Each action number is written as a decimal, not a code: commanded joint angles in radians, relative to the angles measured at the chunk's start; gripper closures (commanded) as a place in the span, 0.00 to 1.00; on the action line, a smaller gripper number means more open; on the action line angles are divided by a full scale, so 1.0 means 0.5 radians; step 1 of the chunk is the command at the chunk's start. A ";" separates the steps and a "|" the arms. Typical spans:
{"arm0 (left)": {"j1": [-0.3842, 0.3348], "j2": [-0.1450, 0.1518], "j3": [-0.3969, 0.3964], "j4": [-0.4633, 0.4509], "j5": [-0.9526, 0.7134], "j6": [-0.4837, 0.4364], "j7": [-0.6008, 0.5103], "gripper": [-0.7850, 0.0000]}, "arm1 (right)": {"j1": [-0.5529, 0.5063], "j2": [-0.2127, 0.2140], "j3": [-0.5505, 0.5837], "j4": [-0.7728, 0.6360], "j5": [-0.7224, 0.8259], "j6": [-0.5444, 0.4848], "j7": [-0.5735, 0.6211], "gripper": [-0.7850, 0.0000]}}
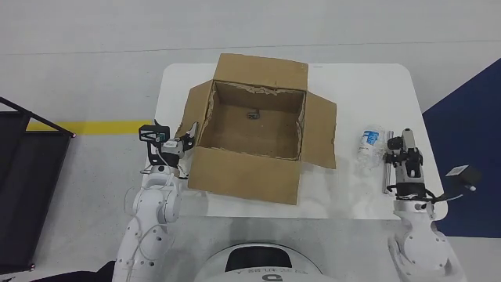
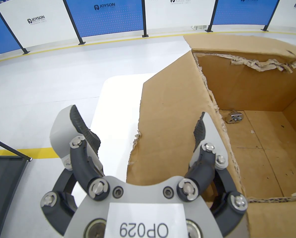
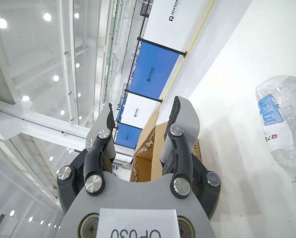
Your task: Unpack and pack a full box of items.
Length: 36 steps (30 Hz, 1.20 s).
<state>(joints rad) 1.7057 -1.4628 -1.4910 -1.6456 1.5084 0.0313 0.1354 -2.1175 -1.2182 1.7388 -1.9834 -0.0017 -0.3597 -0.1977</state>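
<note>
The box (image 1: 250,129) stands open mid-tabletop (image 1: 352,86), with one small metal part (image 2: 234,117) on its floor by the far wall. If the part is reached for, the torn left flap (image 2: 172,115) could be caught and the box dragged. The crumpled bottle (image 1: 369,142) near the right edge could roll off. The left claw (image 2: 138,115), just beside the flap, and the right claw (image 3: 144,105), beside the bottle, are open and empty.

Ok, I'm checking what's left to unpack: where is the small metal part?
In the top view the small metal part lies on the floor of the open cardboard box, close to the middle of its far wall.
</note>
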 commanded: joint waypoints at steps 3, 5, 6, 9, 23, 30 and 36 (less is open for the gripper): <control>0.000 0.000 0.000 0.000 0.000 0.000 0.000 0.00 | 0.043 -0.008 0.024 0.077 -0.544 0.338 -0.176 0.00; 0.000 0.000 0.000 0.000 0.000 0.000 0.000 0.00 | 0.079 -0.014 0.068 0.146 -0.570 0.485 -0.235 0.00; 0.000 0.000 0.000 0.000 0.000 0.000 0.000 0.00 | 0.094 -0.011 0.099 0.172 -0.612 0.569 -0.203 0.00; 0.000 0.000 0.000 0.000 0.000 0.000 0.000 0.00 | 0.147 -0.011 0.168 0.268 -0.737 0.809 -0.234 0.00; 0.000 0.000 0.000 0.000 0.000 0.000 0.000 0.00 | 0.608 -0.019 -0.051 0.666 -1.316 1.605 0.069 0.00; 0.000 0.000 0.000 0.000 0.000 0.000 0.000 0.00 | 0.715 -0.031 -0.091 0.775 -1.423 1.748 0.148 0.00; 0.000 0.000 0.000 0.000 0.000 0.000 0.000 0.00 | 0.829 -0.043 -0.114 0.893 -1.482 1.871 0.184 0.00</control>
<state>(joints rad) 1.7057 -1.4628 -1.4910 -1.6456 1.5084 0.0313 0.1354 -1.7140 -1.2389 1.6838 -1.5480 -0.7361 0.5646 -0.1100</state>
